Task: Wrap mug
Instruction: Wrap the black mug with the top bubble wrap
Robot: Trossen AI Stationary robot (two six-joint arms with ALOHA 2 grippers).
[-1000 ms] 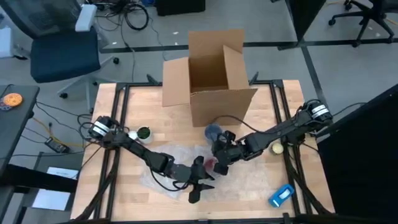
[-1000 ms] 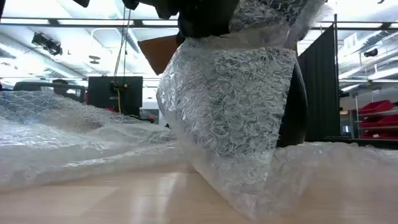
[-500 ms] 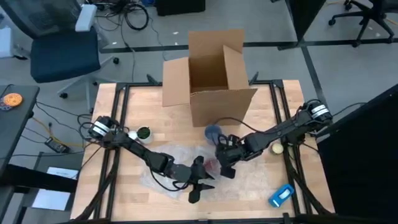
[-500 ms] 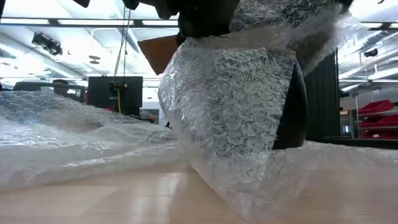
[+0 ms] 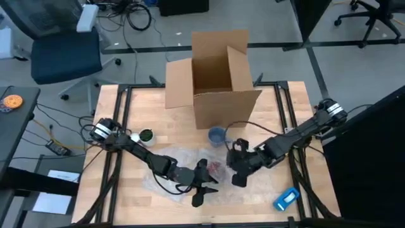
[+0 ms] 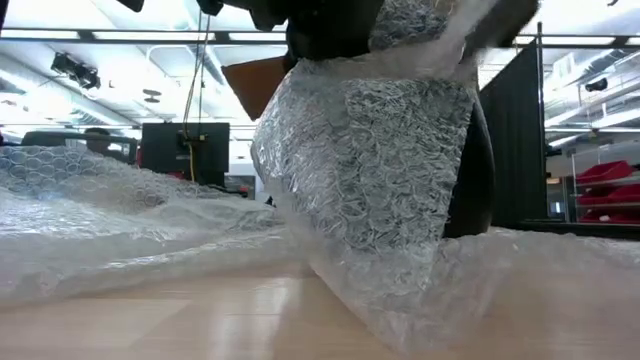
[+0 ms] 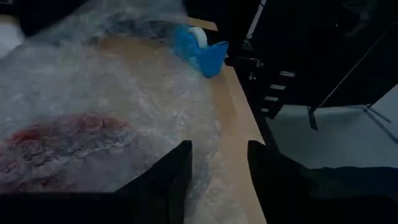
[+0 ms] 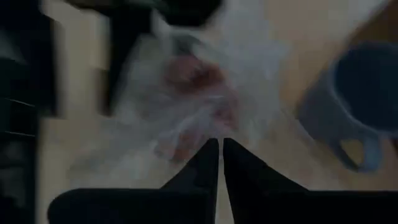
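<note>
A red mug lies under a sheet of clear bubble wrap in the middle of the table; it shows as a red patch in the left wrist view. My left gripper stands open just on the near side of the mug, its fingers spread over the wrap. My right gripper, to the mug's right, is shut on the wrap. In the low view the wrap rises as a steep hump. My left gripper: I cannot tell whether its open fingers touch the wrap beneath them. My right gripper pinches a bit of the bubble wrap between its shut fingertips, coming down from the table's right. The wrap runs from the fingertips toward the mug, lifted off the table there; edge or fold, I cannot tell.
A blue mug stands just beyond the wrap, in front of an open cardboard box at the far edge. A blue tape dispenser lies near the right front corner. A small green and white thing sits at the left.
My right gripper, shut on the wrap, has moved toward the table's right edge and a little nearer, drawing the wrap's upper part with it. The mug and my left gripper have stayed in place.
</note>
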